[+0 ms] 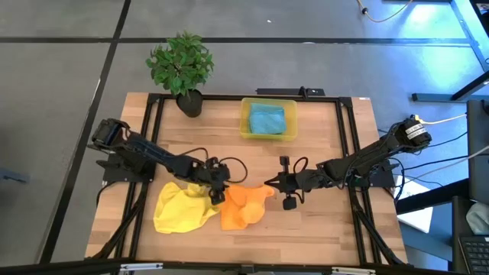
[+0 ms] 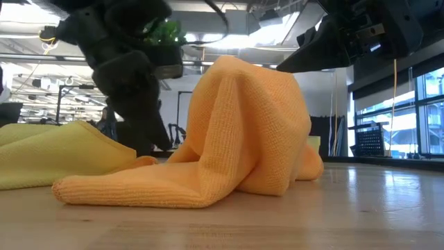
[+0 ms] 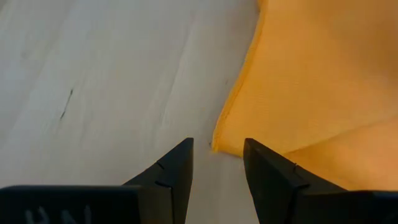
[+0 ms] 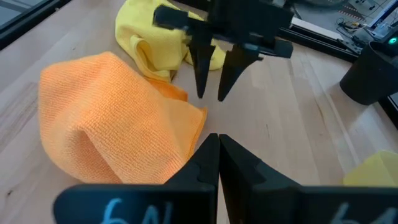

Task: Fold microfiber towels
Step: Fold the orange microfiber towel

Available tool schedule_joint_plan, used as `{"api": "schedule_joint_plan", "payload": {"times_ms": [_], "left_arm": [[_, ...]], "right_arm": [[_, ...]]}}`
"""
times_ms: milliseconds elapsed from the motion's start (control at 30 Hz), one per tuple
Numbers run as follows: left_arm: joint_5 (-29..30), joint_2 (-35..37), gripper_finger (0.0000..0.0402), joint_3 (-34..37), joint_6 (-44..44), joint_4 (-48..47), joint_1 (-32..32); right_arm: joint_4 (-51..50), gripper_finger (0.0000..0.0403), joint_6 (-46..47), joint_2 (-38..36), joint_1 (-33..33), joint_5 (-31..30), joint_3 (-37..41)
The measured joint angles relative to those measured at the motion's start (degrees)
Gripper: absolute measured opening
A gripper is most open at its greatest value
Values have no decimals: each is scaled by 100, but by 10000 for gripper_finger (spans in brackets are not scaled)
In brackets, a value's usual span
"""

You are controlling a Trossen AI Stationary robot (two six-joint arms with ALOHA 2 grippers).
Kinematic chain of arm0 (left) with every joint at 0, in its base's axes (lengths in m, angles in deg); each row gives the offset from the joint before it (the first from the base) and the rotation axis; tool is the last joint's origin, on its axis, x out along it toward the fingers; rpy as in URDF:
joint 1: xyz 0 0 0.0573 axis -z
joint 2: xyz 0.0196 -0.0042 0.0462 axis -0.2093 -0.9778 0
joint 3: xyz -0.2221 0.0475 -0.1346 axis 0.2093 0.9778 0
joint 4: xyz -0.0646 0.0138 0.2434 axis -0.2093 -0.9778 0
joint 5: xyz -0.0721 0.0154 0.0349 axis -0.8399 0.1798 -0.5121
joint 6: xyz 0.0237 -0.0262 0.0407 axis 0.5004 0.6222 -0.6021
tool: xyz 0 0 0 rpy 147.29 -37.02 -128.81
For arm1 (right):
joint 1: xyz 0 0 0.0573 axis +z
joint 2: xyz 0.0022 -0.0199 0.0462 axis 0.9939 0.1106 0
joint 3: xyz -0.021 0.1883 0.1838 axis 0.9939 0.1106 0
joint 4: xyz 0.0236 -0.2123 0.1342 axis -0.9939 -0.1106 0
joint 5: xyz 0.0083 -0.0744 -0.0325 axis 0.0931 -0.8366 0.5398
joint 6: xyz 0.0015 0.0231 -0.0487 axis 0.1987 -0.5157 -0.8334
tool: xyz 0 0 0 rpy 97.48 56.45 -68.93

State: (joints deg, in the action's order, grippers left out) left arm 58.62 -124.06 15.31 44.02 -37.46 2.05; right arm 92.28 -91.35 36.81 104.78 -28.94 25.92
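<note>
The left gripper (image 1: 218, 186) is positioned low over the table (image 1: 321, 229), near its middle. Its fingers (image 3: 177, 171) stand partly apart and hold nothing; a corner of the orange towel (image 1: 243, 206) lies just beyond the fingertips.

The right gripper (image 1: 269, 183) is positioned directly to the right of the left gripper, across the orange towel. Its fingers (image 4: 202, 158) are pressed together at the towel's raised right edge; no cloth is pinched between them.

The orange towel lies crumpled and humped near the table's front centre. The yellow towel (image 1: 182, 206) lies bunched to its left, touching it.

A teal-blue towel (image 1: 267, 119) lies inside the yellow bin (image 1: 246, 122) at the far edge. A potted plant (image 1: 183, 69) stands left of the bin.
</note>
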Motion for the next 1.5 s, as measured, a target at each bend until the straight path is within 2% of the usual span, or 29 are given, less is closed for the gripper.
{"api": "schedule_joint_plan", "payload": {"times_ms": [100,200,300,367,733,900,1267,1500], "left_arm": [[-151,447,131,524,71,559,-94],[-230,849,131,1152,309,1515,-142],[-383,998,131,1618,559,2363,-136],[-384,974,131,1788,698,2517,-116],[-399,244,131,1841,883,3110,-194],[-765,-139,131,1837,883,3671,-318],[-1070,-592,131,1828,859,4397,-519],[-1032,-1025,131,1534,712,4311,-409]], "right_arm": [[-8,13,-4,0,0,0,0],[-1,13,-4,0,0,0,0],[14,13,-10,0,-9,0,0],[58,13,-4,0,-27,-2,0],[160,13,107,0,-39,0,0],[164,13,162,0,-39,-1,32],[100,13,321,0,-39,0,39],[41,13,449,0,-39,0,44]]}}
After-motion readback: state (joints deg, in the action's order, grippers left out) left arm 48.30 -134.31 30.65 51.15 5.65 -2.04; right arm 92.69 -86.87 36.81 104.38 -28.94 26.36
